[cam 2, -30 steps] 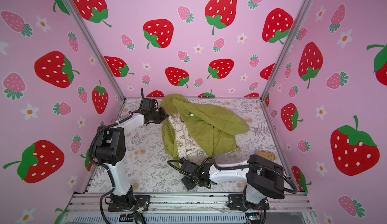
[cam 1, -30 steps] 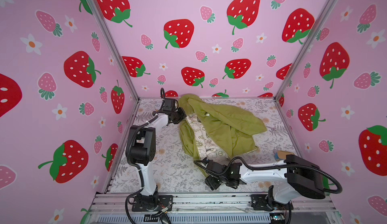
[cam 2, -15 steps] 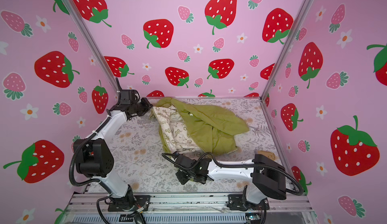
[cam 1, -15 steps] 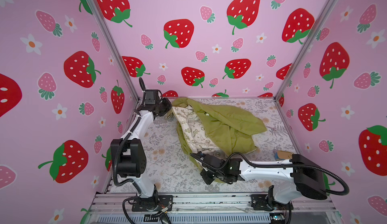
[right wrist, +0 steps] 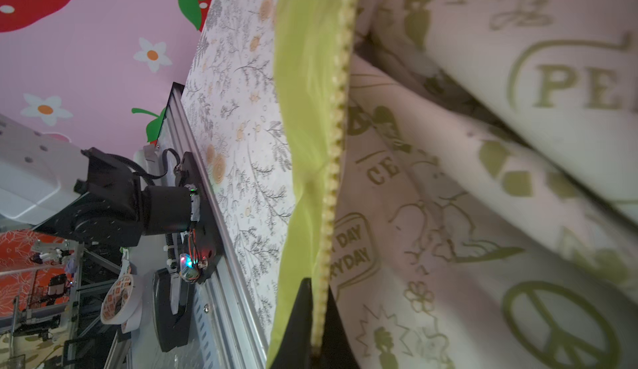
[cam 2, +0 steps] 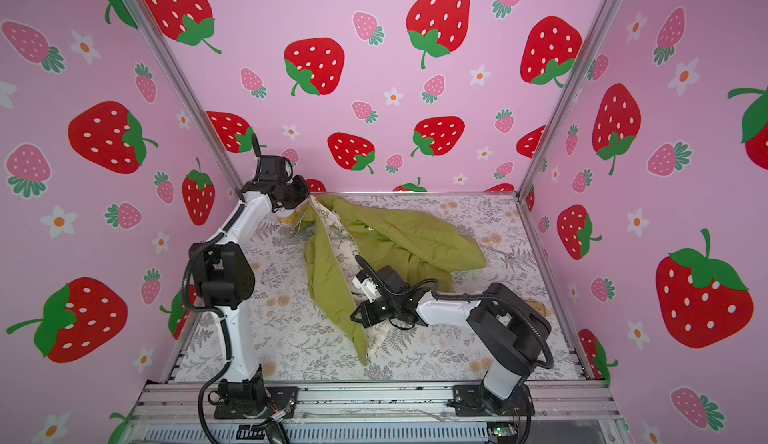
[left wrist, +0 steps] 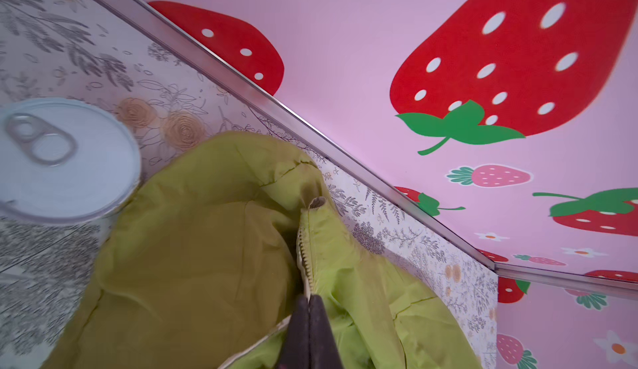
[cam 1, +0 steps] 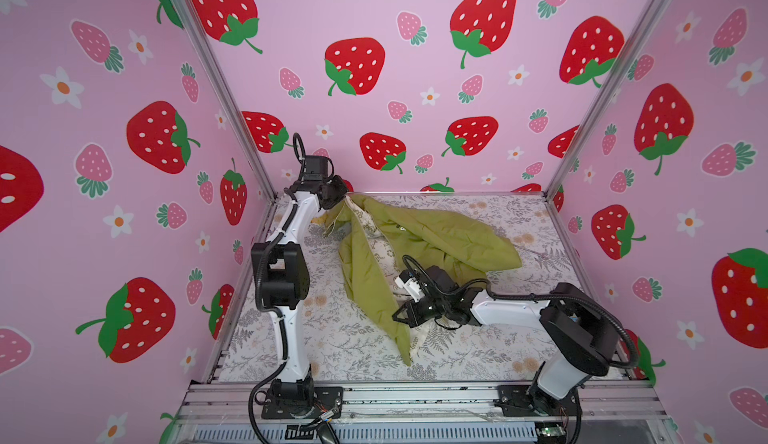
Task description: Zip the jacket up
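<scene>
In both top views, the jacket (cam 1: 436, 238) lies unzipped across the middle of the table (cam 1: 332, 338). My left hand (cam 1: 343, 197) is at the table's back left corner, pinching a jacket edge. My right hand (cam 1: 401, 317) is above the table's front middle, gripping another edge.

Left wrist view: my left hand (left wrist: 309, 315) is closed on the zipper teeth (left wrist: 303, 257). A can (left wrist: 65, 156) stands on the table.

Right wrist view: my right hand (right wrist: 312, 315) is clamped on zipper teeth beside the lining (right wrist: 483, 212).

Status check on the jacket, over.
Shut on the jacket zipper edge: left gripper, right gripper. Front open, lining showing. A can beside it.
</scene>
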`<action>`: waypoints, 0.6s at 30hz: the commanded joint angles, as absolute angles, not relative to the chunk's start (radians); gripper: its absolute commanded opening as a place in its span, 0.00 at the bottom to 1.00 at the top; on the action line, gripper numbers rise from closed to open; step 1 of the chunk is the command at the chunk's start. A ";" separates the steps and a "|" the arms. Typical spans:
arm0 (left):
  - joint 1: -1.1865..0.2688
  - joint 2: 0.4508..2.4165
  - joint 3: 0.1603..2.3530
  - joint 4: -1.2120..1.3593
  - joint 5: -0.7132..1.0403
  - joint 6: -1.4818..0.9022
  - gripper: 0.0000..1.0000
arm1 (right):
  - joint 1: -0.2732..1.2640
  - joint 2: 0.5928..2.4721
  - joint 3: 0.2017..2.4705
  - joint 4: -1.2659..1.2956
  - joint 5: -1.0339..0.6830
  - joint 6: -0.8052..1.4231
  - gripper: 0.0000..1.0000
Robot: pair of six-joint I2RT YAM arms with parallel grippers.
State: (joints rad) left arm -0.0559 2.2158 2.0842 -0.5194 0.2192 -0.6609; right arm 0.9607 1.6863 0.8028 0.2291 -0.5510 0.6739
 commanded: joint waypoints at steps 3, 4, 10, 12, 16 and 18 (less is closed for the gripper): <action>-0.107 2.423 2.391 -0.579 0.186 -0.706 0.00 | 0.834 1.718 0.803 0.297 -0.621 0.710 0.08; -0.112 2.466 2.465 -0.603 0.186 -0.712 0.00 | 0.817 1.725 0.809 0.294 -0.612 0.717 0.08; -0.129 2.481 2.510 -0.645 0.178 -0.697 0.46 | 0.798 1.707 0.872 0.193 -0.560 0.673 0.50; -0.138 2.380 2.373 -0.592 0.152 -0.671 0.57 | 0.797 1.668 0.884 0.141 -0.517 0.655 0.59; -0.144 2.136 2.077 -0.490 0.099 -0.651 0.63 | 0.779 1.563 0.908 0.003 -0.386 0.600 0.70; -0.147 2.013 1.942 -0.464 0.094 -0.644 0.65 | 0.757 1.505 0.914 -0.083 -0.288 0.571 0.77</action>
State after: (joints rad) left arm -0.1379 2.1818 2.0491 -0.5419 0.1425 -0.6727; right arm 0.7841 1.5902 0.8787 0.0612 -0.4438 0.6323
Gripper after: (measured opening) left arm 0.639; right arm 0.738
